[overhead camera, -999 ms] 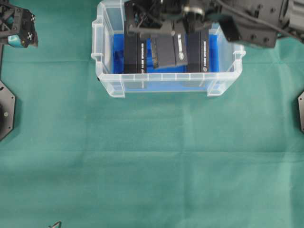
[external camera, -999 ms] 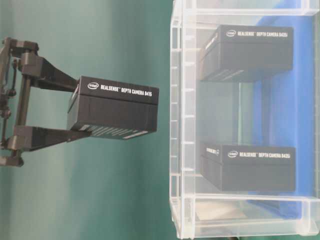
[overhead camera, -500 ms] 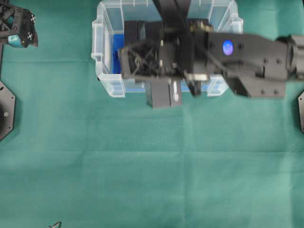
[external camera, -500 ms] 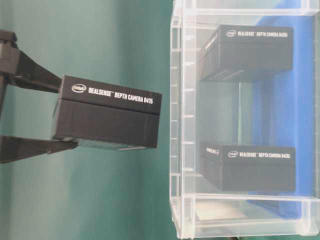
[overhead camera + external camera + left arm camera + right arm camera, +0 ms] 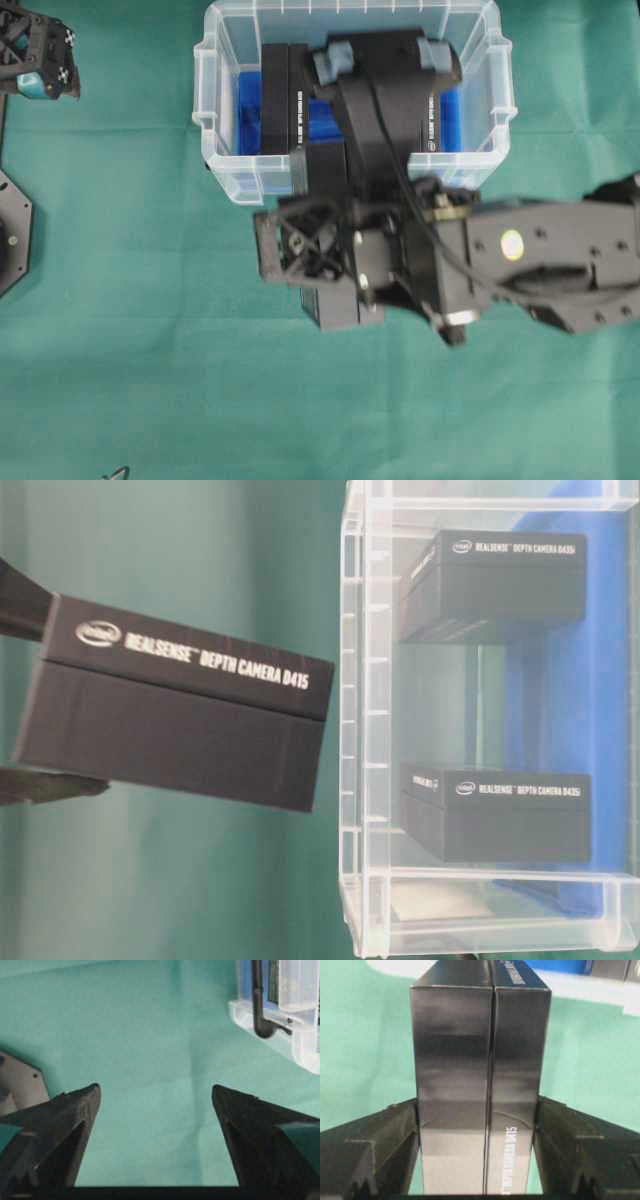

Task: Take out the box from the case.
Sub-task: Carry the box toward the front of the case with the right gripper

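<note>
My right gripper [image 5: 332,282] is shut on a black box [image 5: 340,308] labelled RealSense Depth Camera D415. It hangs over the green cloth just in front of the case [image 5: 228,180], a clear plastic tub with a blue lining [image 5: 250,110]. In the right wrist view both fingers press the box [image 5: 480,1060] on its long sides, gripper [image 5: 477,1104]. The table-level view shows the box [image 5: 180,715] outside the case wall [image 5: 365,730]. My left gripper [image 5: 156,1092] is open and empty, parked at the far left [image 5: 40,70].
Two more black boxes [image 5: 278,100] [image 5: 432,110] stand inside the case, also seen from table level [image 5: 495,585] [image 5: 495,815]. My right arm [image 5: 385,90] reaches in from the right over the cloth in front of the case. Black base plates [image 5: 10,230] [image 5: 634,235] sit at both cloth edges.
My right gripper carried the box from above the case out over its front wall onto the cloth side. The box looms larger at table level. The left gripper stayed still.
</note>
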Tool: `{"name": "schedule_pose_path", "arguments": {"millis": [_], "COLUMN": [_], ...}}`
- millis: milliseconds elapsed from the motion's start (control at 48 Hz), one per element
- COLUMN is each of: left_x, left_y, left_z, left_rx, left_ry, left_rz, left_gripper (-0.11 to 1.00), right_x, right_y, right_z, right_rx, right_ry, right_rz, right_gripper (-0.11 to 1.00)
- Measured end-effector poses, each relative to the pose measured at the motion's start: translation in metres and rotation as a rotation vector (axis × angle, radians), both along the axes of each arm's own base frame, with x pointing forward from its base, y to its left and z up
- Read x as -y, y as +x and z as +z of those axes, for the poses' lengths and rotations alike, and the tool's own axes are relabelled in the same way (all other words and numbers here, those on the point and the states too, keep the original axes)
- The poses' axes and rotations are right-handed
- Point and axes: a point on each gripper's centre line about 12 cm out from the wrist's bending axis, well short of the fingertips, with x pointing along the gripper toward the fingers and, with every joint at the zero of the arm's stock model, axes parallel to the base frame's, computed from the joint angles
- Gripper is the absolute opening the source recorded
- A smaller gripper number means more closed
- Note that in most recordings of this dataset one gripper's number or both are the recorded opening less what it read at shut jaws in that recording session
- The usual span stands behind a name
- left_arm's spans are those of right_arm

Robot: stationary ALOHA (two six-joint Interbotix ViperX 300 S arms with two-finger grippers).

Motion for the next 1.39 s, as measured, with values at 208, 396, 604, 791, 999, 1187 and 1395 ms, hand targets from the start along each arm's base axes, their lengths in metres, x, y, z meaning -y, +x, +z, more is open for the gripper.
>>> {"name": "schedule_pose_path", "arguments": {"millis": [208, 396, 604, 791, 999, 1187, 1395], "left_x": [0.0, 0.0, 0.0, 0.0, 0.0, 0.0, 0.0], "left_y": [0.0, 0.0, 0.0, 0.0, 0.0, 0.0, 0.0], "left_z": [0.0, -0.001, -0.001, 0.0, -0.001, 0.0, -0.001], "left_rx": [0.0, -0.001, -0.001, 0.0, -0.001, 0.0, -0.001], "left_ry": [0.0, -0.001, -0.001, 0.0, -0.001, 0.0, -0.001], "left_rz": [0.001, 0.0, 0.001, 0.001, 0.002, 0.002, 0.0], "left_gripper": [0.93, 0.93, 0.93, 0.93, 0.93, 0.93, 0.93], "right_x": [-0.018, -0.02, -0.021, -0.022, -0.023, -0.026, -0.029], "right_y": [-0.003, -0.003, -0.001, 0.003, 0.002, 0.002, 0.005], "right_z": [0.0, 0.0, -0.005, -0.011, -0.02, -0.047, -0.089], "right_rx": [0.015, 0.015, 0.004, -0.01, -0.036, -0.091, -0.102], "right_ry": [0.015, 0.017, 0.014, 0.011, 0.015, 0.031, 0.059], "right_rz": [-0.005, -0.003, -0.003, -0.001, -0.006, 0.007, 0.012], "right_gripper": [0.68, 0.68, 0.68, 0.68, 0.68, 0.68, 0.68]}}
